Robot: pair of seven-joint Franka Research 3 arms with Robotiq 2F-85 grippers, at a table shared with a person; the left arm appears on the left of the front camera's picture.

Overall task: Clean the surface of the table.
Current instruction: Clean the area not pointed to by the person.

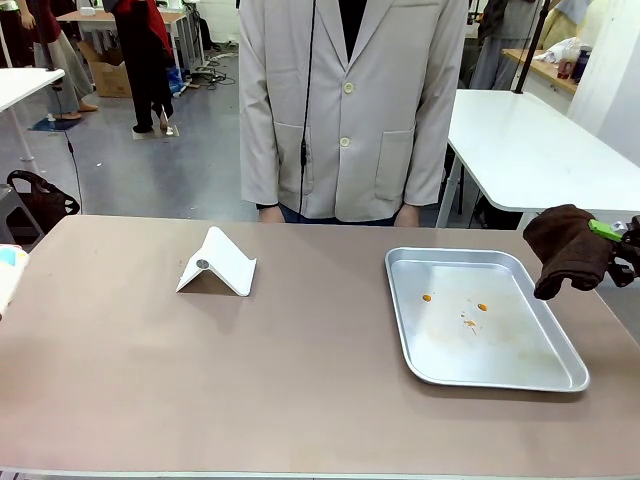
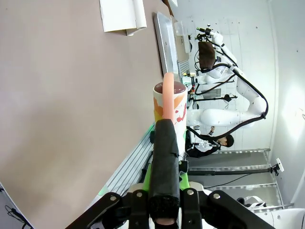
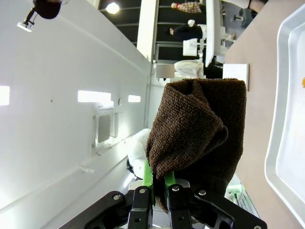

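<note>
From the front, the table [image 1: 250,370] filled the lower part of the view, its taupe top running from edge to edge. A white folded stand [image 1: 216,263] sat on it left of the middle. A silver tray [image 1: 400,310] lay on the right half, with a few orange crumbs [image 1: 427,297] in it. A person [image 1: 350,110] in a pale coat stood at the far side, both hands at the table's edge. At the right edge of the view the right gripper [image 1: 612,235] hung just beyond the tray and above the table's corner. It was pinching a dark brown cloth [image 1: 565,250], which drooped clear of the top.

In the left wrist view the left gripper [image 2: 165,125] had its fingers partly closed. A pink handle was gripped between them. Just past the tips was a printed mug with a dark inside, held up by its handle. The table spread across the left of this view, with the stand and tray far along it. The other arm showed beyond with the cloth.

In the right wrist view the green pads were closed on the cloth's lower edge. The cloth rose in a folded bunch over the fingers. The tray's rim and a strip of table lay to the right, and the stand was farther off.
</note>
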